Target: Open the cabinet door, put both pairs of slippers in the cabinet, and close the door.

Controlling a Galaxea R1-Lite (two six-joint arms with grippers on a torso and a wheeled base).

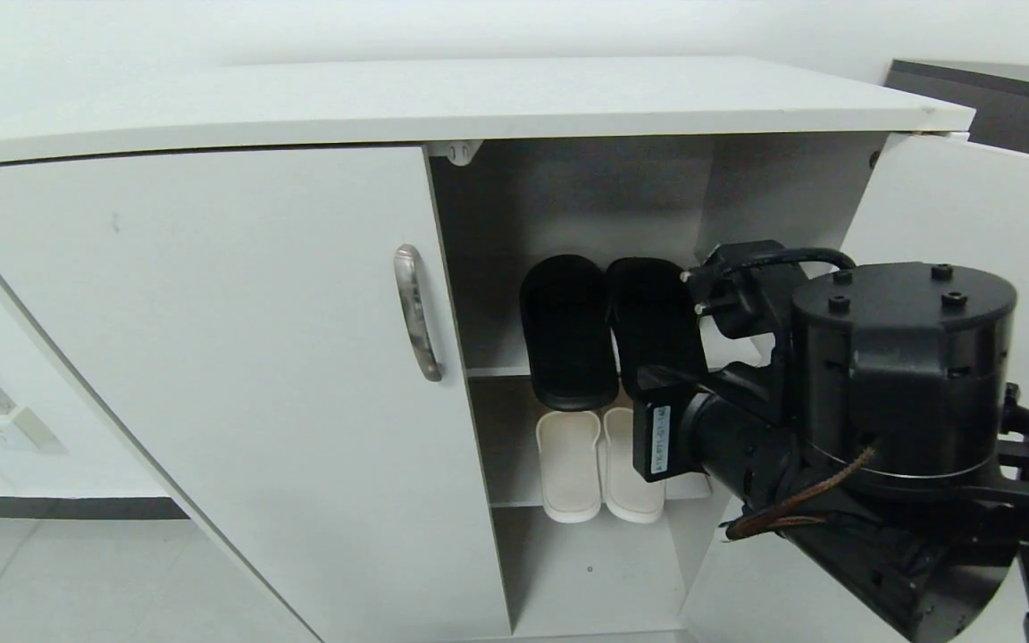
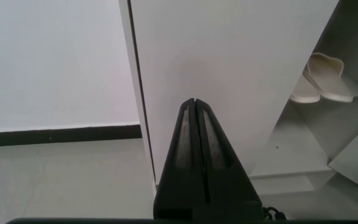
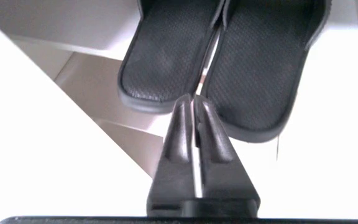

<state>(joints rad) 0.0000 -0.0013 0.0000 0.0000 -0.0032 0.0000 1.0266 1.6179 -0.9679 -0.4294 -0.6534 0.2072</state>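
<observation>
- The black slippers (image 1: 568, 330) (image 3: 166, 56) lie side by side, touching, soles down, on the upper shelf (image 1: 488, 371) of the cabinet (image 1: 479, 98). Their near ends hang over the shelf's front edge.
- The white slippers (image 1: 599, 464) (image 2: 325, 78) lie side by side on the lower shelf (image 1: 514, 505), directly under the black pair. Their near ends are at that shelf's front edge, slightly past it.
- The right gripper (image 3: 193, 99) has its two fingers pressed together with nothing between them. Its tips sit at the seam between the two black slippers, right at their overhanging ends. Whether the tips touch the soles I cannot tell.
- The right arm (image 1: 899, 375) reaches into the open right half of the cabinet and covers the right side of both shelves.
- The right door (image 1: 970, 205) stands swung open, off the cabinet's right edge.
- The left door (image 1: 211, 357) is closed, and its metal handle (image 1: 416, 313) stands upright near the door's inner edge.
- The left gripper (image 2: 194, 102) is closed and holds nothing. It is low in front of the closed left door, with the white slippers off to one side.
- A wall socket (image 1: 10, 429) with a cable sits on the wall to the left of the cabinet.
</observation>
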